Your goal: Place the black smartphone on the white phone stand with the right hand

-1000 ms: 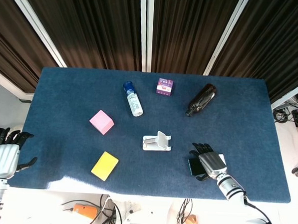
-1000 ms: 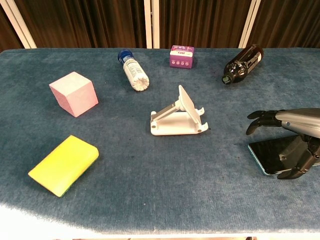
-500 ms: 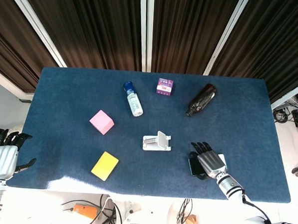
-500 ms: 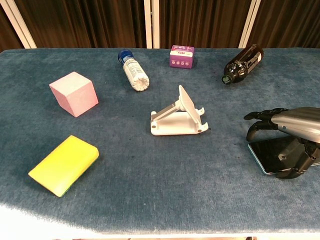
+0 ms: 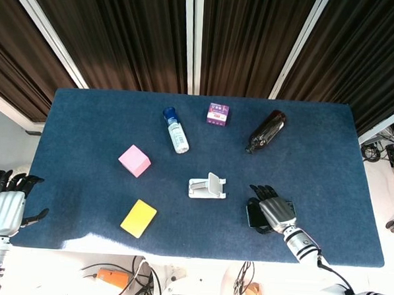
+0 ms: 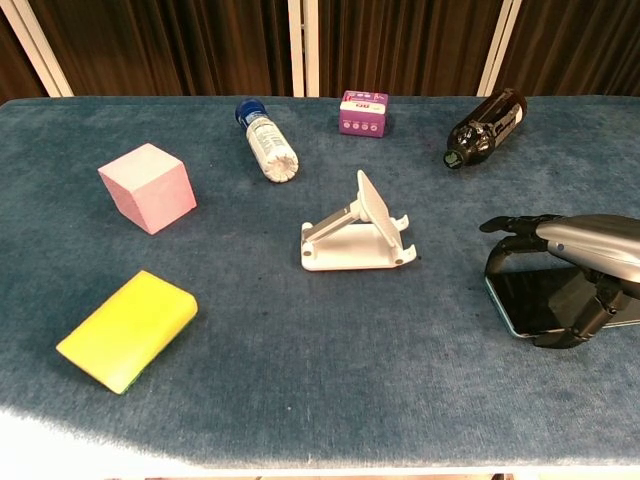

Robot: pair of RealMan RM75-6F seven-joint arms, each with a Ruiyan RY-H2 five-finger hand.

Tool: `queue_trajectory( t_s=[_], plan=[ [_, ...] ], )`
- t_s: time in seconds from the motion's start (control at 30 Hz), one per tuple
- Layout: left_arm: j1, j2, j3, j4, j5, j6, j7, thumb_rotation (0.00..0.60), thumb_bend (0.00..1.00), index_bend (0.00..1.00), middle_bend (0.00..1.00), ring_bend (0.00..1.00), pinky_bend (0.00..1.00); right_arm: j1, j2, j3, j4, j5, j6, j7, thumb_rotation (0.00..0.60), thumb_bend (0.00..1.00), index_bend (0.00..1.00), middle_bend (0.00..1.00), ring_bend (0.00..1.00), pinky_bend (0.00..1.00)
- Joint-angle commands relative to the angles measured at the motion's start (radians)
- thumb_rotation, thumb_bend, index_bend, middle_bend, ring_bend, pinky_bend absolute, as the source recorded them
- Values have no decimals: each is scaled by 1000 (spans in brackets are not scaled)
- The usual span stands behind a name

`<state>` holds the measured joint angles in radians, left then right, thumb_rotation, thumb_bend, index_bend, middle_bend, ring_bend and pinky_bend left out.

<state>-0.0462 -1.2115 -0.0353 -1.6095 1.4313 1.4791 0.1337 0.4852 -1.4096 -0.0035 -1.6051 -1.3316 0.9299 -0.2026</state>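
The black smartphone [image 6: 535,300] lies flat on the blue cloth at the front right, also seen in the head view [image 5: 252,214]. My right hand [image 6: 575,262] arches over it, fingers [image 6: 503,226] curled down past its far edge and thumb at its near edge, gripping it. The same hand [image 5: 274,210] covers most of the phone from above. The white phone stand [image 6: 355,235] sits a short way to the left of the phone, its plate tilted up and bare [image 5: 207,186]. My left hand [image 5: 5,207] hangs off the table's left edge, fingers apart, holding nothing.
A pink cube [image 5: 134,161] and a yellow block [image 5: 138,218] lie left of the stand. At the back lie a white bottle with a blue cap [image 5: 177,130], a small purple box [image 5: 217,113] and a dark brown bottle [image 5: 266,131].
My right hand has lowered and its fingers have curled around the phone. Hand and phone have slid slightly left toward the stand. The left hand barely moved.
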Motion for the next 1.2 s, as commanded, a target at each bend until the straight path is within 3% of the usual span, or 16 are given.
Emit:
queue_trajectory(
  t_s=[0.03,0.17,0.23,0.43,0.7,0.93,1.2],
  plan=[
    [0,-1,1,-1,5,2,1,600,113,270,238,142,0,-2,-54,19,51,-67,27,163,600,391,588,183,7,0],
    [5,1,1,-1,1,7,-2,600,113,270,238,141,0,-6,-96,24,98,-112,58,287,600,402,575,296,131,15],
    [6,1,1,1,-1,7,-3,600,113,270,238,135,0,-7,-113,25,121,-129,70,340,600,428,561,354,208,87],
    [4,1,1,0,-2,4,-1,600,112,270,238,127,0,-3,-148,21,186,-163,85,456,600,469,556,399,316,312],
    [0,7,0,-11,-3,-3,10,600,113,270,238,127,0,15,-144,10,231,-228,112,584,600,503,584,415,371,501],
    [1,14,2,-25,-2,-1,19,600,113,270,238,127,0,35,-80,23,205,-301,193,722,600,503,588,416,375,535],
    [-5,22,-2,-43,-4,-5,37,600,113,270,238,127,0,86,-86,97,216,-323,276,941,600,503,587,416,375,535]
  ],
)
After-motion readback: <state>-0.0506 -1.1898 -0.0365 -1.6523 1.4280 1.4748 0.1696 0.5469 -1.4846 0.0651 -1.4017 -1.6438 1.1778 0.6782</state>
